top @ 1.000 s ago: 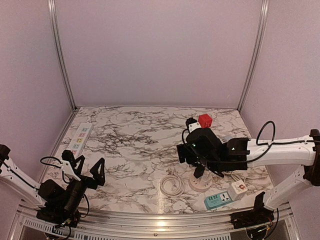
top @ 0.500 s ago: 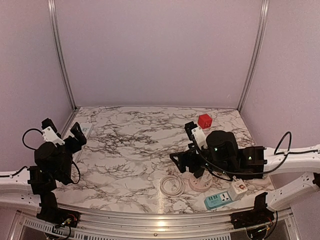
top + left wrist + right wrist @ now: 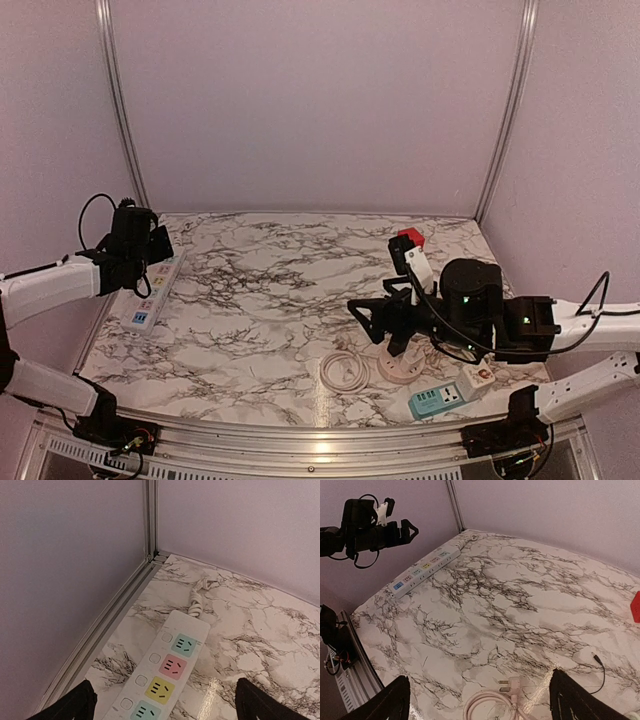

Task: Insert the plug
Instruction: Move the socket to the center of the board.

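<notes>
Top: finds left gripper (image 3: 148, 245) swung up from the near edge to over the power strip (image 3: 148, 295), right gripper (image 3: 378, 325) eased back by the cable coil (image 3: 343, 372), both spread and empty, so no grasp yet; left wrist: looks down on strip sockets; right wrist: puts plug (image 3: 509, 684) flat on the table (image 3: 530, 605), well below the parted fingers (image 3: 387, 700), untouched.

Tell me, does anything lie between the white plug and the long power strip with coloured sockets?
Nothing visible does: only bare marble table lies between the plug and the power strip.
</notes>
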Robot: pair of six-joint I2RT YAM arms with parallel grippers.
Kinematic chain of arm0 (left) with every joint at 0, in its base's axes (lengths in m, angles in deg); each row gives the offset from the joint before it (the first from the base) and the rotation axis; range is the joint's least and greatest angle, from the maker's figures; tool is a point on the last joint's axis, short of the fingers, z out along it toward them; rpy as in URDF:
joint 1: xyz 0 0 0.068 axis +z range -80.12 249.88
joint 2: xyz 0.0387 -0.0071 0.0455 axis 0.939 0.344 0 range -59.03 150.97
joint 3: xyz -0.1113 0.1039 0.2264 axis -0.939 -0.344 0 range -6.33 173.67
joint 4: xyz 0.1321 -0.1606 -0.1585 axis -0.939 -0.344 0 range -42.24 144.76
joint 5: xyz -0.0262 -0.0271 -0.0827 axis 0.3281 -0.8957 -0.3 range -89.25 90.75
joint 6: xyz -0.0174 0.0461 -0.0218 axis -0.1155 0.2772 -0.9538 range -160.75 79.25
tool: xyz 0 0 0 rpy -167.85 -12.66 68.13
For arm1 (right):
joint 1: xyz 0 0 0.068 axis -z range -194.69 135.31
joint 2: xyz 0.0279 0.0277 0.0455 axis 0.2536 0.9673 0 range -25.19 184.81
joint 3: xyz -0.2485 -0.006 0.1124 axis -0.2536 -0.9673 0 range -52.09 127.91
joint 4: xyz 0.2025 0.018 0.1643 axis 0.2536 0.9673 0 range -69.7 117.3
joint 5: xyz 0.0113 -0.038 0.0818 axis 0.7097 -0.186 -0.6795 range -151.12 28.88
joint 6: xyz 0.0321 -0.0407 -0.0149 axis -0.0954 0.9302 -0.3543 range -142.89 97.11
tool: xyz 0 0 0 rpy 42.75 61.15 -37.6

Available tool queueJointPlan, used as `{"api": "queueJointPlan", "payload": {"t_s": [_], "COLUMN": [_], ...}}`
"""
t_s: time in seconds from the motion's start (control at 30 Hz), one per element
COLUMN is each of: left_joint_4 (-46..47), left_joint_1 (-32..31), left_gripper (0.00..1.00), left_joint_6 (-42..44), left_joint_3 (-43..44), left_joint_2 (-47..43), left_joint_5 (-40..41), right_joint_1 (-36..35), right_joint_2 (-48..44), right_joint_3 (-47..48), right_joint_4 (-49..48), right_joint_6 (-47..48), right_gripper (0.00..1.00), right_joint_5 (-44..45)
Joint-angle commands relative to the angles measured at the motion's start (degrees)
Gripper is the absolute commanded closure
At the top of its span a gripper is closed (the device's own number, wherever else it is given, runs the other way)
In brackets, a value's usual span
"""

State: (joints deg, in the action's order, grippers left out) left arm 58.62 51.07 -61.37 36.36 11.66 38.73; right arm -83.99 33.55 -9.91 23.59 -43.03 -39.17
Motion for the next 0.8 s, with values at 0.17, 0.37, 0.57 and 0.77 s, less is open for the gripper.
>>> {"api": "queueJointPlan", "payload": {"t_s": [0.17,0.37,0.57,0.77], "left_joint_4": [-4.45,0.77,1.17,0.84], "left_joint_1": [12.92,16.15,16.68,17.66], "left_gripper": [0.01,0.01,0.01,0.01], "left_joint_6": [-2.82,-5.39,-5.41,-6.81], "left_joint_3": [3.40,1.90,2.59,4.84], "left_joint_2": [10.29,18.95,20.64,27.19], "left_joint_5": [-19.66,-22.04,-25.73,-34.00], "right_joint_1": [-0.46,-0.49,-0.49,-0.48], "right_joint_2": [-1.31,-1.17,-1.41,-2.03], "right_joint_3": [-0.42,-0.71,-0.62,-0.87], "right_joint_4": [-1.36,-1.52,-1.37,-1.39], "right_joint_6": [0.72,0.97,1.22,1.24], "right_gripper": [0.09,0.09,0.09,0.09], "right_joint_5": [1.33,2.87,3.82,5.06]}}
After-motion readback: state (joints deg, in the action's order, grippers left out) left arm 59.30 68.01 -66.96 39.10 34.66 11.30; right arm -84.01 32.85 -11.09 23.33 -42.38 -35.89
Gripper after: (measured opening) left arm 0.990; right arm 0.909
